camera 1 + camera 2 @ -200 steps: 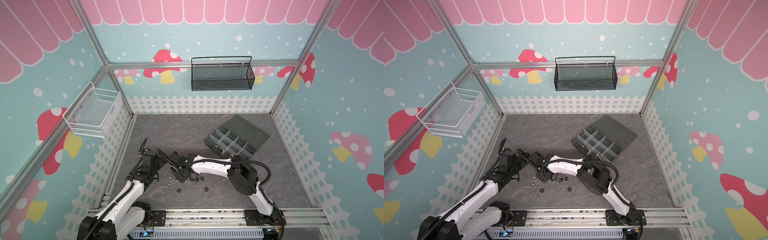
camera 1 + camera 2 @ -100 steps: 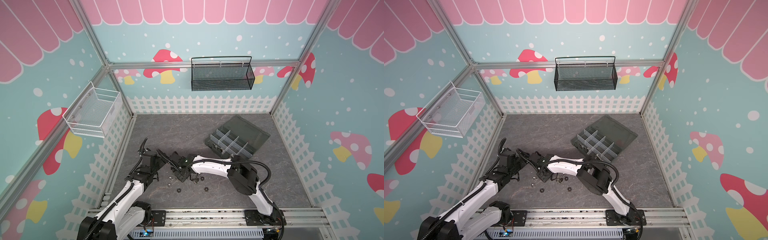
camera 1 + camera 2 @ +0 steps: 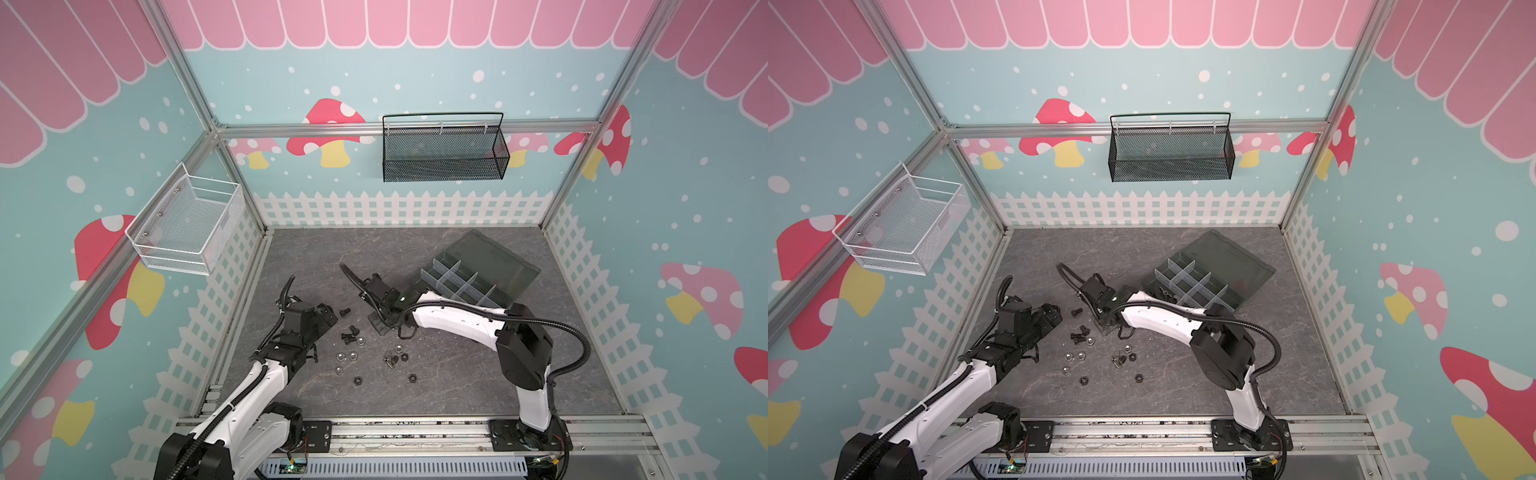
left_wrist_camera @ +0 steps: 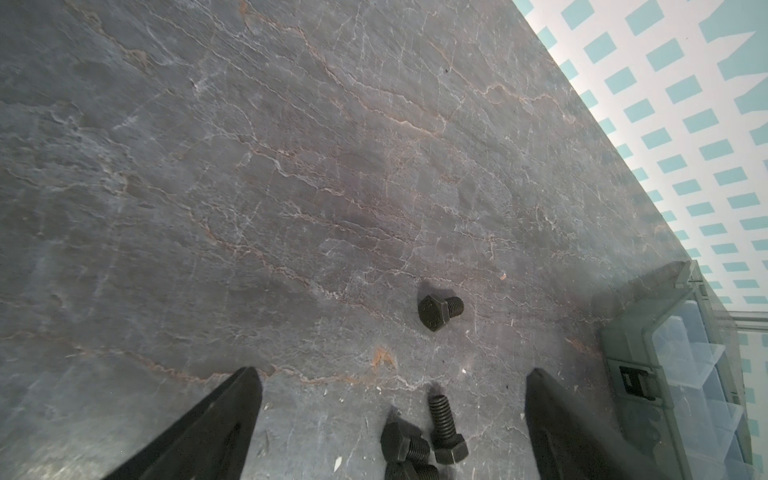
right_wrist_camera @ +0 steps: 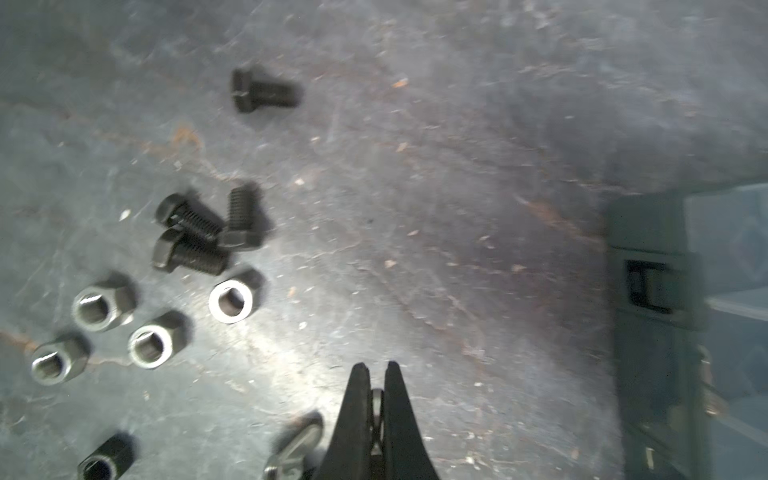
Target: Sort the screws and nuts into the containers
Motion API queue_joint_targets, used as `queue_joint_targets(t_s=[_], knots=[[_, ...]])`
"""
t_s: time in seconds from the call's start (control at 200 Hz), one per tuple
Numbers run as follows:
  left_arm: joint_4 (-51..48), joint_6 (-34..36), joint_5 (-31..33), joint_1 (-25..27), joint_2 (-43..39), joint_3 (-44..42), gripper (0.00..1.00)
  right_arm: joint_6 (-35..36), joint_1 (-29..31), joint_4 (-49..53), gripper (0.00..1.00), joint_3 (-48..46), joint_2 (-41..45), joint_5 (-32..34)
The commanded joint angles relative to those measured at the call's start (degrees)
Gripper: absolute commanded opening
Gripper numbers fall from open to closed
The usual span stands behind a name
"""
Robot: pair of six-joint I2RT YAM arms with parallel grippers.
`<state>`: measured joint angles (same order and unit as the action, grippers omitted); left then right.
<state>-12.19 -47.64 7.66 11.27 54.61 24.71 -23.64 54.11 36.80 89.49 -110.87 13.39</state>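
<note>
Matt black screws (image 4: pixel 439 311), shiny metal nuts (image 5: pixel 231 301), stone-look tabletop (image 4: pixel 291 166)

In a top view, the left arm (image 3: pixel 257 390) starts from its base at 7 o'clock and stretches low toward 1 o'clock, with the wrist a little bent. The left gripper (image 3: pixel 328 311) is at the end of it. In the left wrist view its two black fingers (image 4: pixel 216 428) stand wide apart, with nothing between them.

The right arm (image 3: pixel 453 320) starts from its base at 5 o'clock. It goes up to a black elbow, and from there the white forearm reaches toward 10 o'clock. The right gripper (image 3: pixel 380 327) points steeply downward. In the right wrist view its fingers (image 5: pixel 357 415) are almost together and pinch a small silver part (image 5: pixel 376 397).
</note>
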Motion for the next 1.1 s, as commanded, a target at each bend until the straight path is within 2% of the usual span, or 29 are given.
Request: queue_joint_targets(t_s=[0.0, 0.2, 0.405, 0.7, 1.096], knots=[[0.27, -0.7, -0.44, -0.35, -0.17, -0.45, 1.0, -0.84, -4.69, -1.8, 0.0, -2.86, 4.46, 2.13], [0.75, -0.65, -0.85, -0.29, 0.39, -0.3, 1.0, 1.5, -12.66, -4.78, 0.0, -5.51, 7.16, 2.4], [1.27, -0.7, -1.49, -0.28, 0.98, 0.14, 1.0, 4.82, -17.52, -7.2, 0.0, -5.3, 5.72, 2.37], [1.39, -0.27, -2.04, -0.3, 1.9, 0.86, 1.0, 9.42, -20.37, -10.85, 0.0, -3.54, 0.04, 1.03], [1.22, 0.42, -2.47, -0.39, 1.91, 1.13, 1.0, 11.66, -21.31, -13.57, 0.0, -0.6, -6.22, -1.06]])
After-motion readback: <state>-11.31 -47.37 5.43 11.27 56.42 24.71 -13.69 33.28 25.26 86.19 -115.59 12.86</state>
